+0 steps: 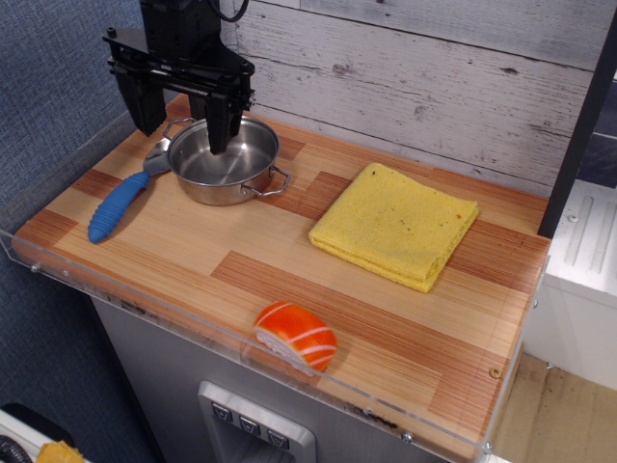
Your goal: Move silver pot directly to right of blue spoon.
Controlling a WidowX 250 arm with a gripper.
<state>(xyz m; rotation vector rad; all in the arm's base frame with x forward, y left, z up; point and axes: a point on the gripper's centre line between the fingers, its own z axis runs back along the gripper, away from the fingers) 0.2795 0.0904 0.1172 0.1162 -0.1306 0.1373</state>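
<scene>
The silver pot (229, 164) stands upright on the wooden counter at the back left, its wire handles at the far left and near right. The blue spoon (118, 204) lies just left of it, its metal bowl against the pot's left rim. My black gripper (183, 121) hangs open above the pot's left edge. One finger (147, 104) is over the counter left of the pot, the other finger (220, 121) is over the pot's inside. It holds nothing.
A folded yellow cloth (396, 225) lies at the right middle. An orange and white salmon sushi toy (296, 336) sits near the front edge. A clear plastic rim (241, 347) borders the counter's front and left. A grey plank wall stands behind.
</scene>
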